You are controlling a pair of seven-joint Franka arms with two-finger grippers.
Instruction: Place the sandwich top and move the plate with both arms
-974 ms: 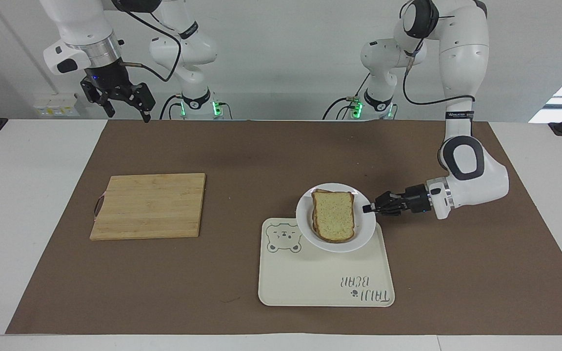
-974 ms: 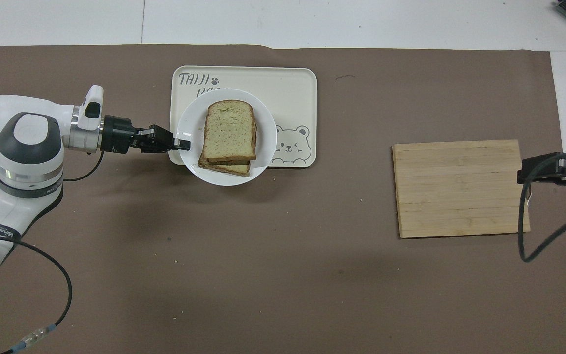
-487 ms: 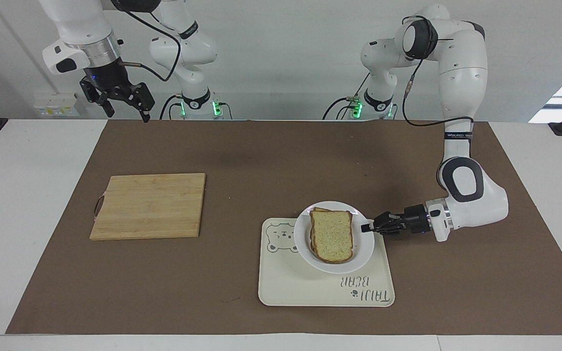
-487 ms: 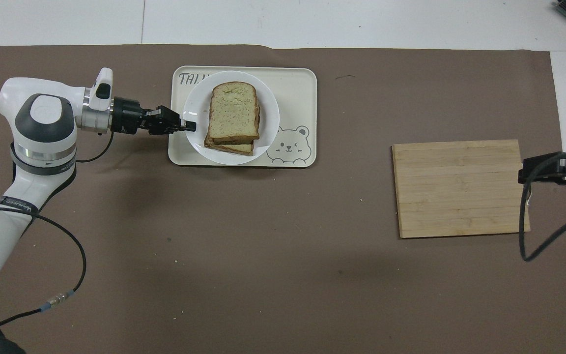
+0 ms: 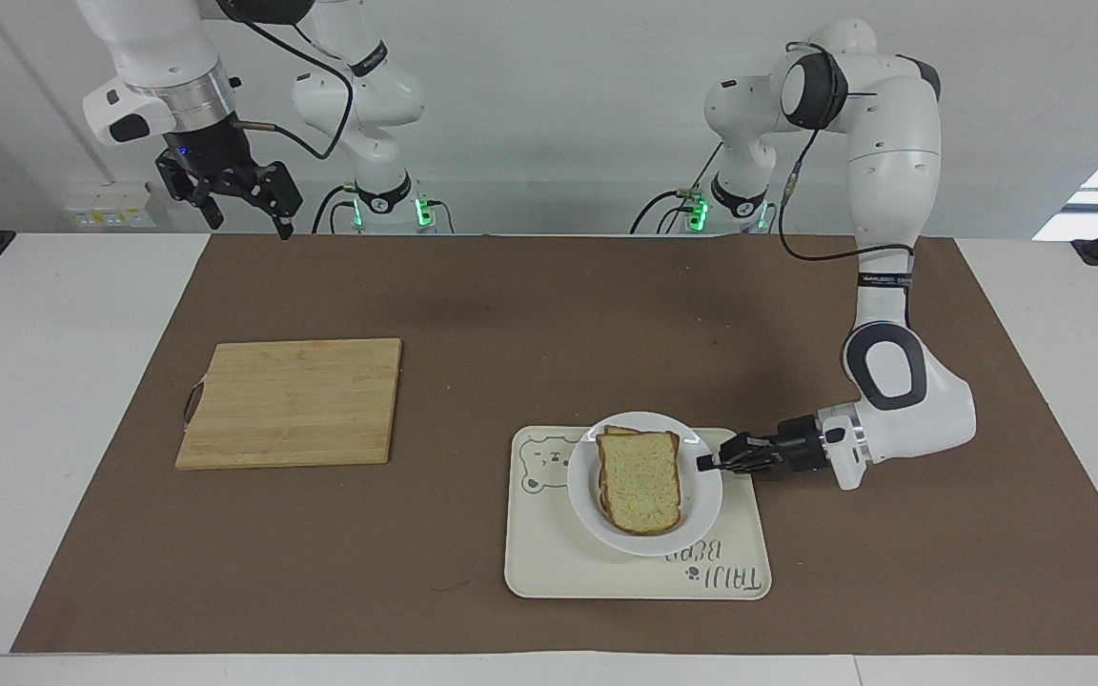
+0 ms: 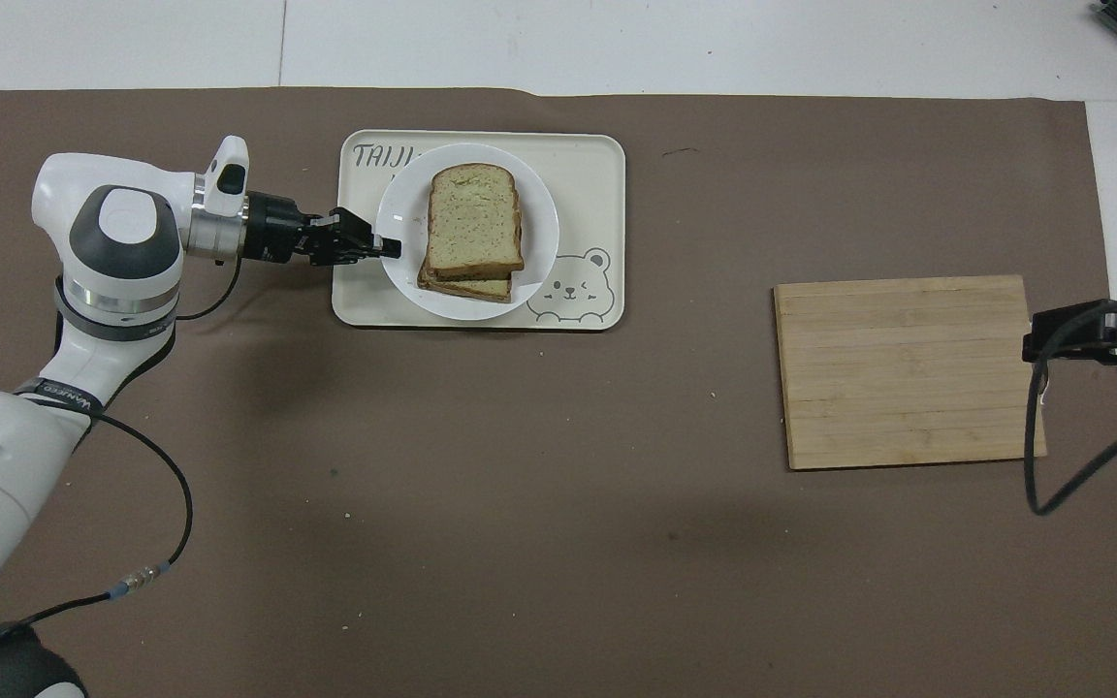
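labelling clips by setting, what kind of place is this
Most likely a robotics lab set up as a mock kitchen: two white arms bolted at a table covered by a brown mat, with a wooden cutting board and a cream bear tray as props.

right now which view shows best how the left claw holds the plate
The facing view: from the side, the left claw is shut on the plate rim, just above the tray. The overhead view shows only that the left claw overlaps the rim, not its height.
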